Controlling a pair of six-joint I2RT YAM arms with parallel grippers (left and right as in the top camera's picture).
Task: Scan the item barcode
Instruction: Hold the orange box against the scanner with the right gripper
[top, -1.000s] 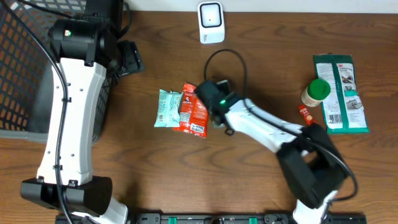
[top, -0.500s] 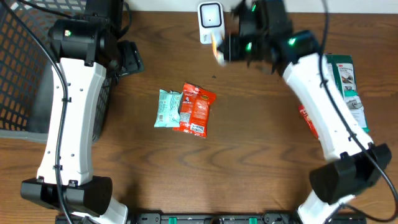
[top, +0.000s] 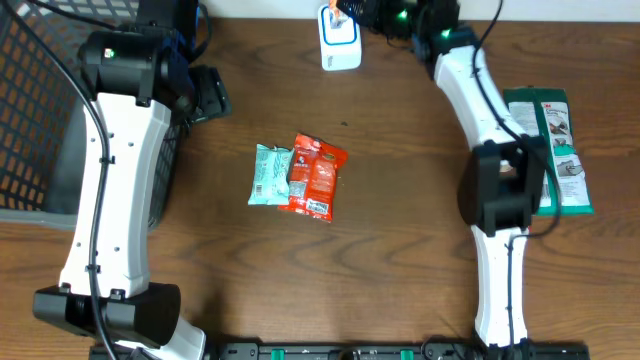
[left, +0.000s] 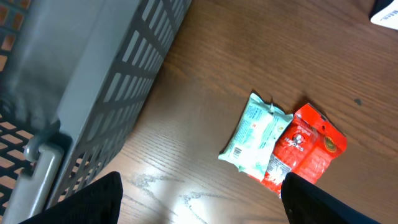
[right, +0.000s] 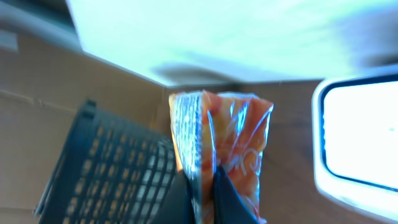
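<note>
Leftmost, a dark wire basket (top: 30, 110) takes up the left edge of the counter (top: 400, 260), from the upper left corner to below mid-height. The left arm (top: 110, 190) runs up the frame along the basket's right side. The left end effector (top: 205, 93) sits in the upper left, just beside the basket. Its fingers (left: 87, 202) stand wide apart with nothing between them. In the left wrist view, bare wood separates the basket wall from the packets.

At centre frame, a teal packet (top: 270, 175) and a red packet (top: 318, 178) lie flat and touching, the teal one overlapping the red one's left edge. Bare counter surrounds this pair on every side, and the lower half of the frame is open wood between the two arm bases.

At top centre, a white scanner (top: 340, 40) stands against the upper edge. The task item, an orange packet (right: 221, 137), is at that upper edge, just above the scanner in the overhead frame and well apart from the two packets at centre. The right end effector (right: 205, 190) is clamped on the packet's lower end, with the packet standing up out of the fingers. In the right wrist view the scanner is just to the right of the packet, not touching it. The packet's print is too blurred to read.

Right of centre, the right arm (top: 500, 200) spans from the bottom edge to the top. A green pack (top: 555, 150) lies flat near the right edge, partly covered by the arm.
</note>
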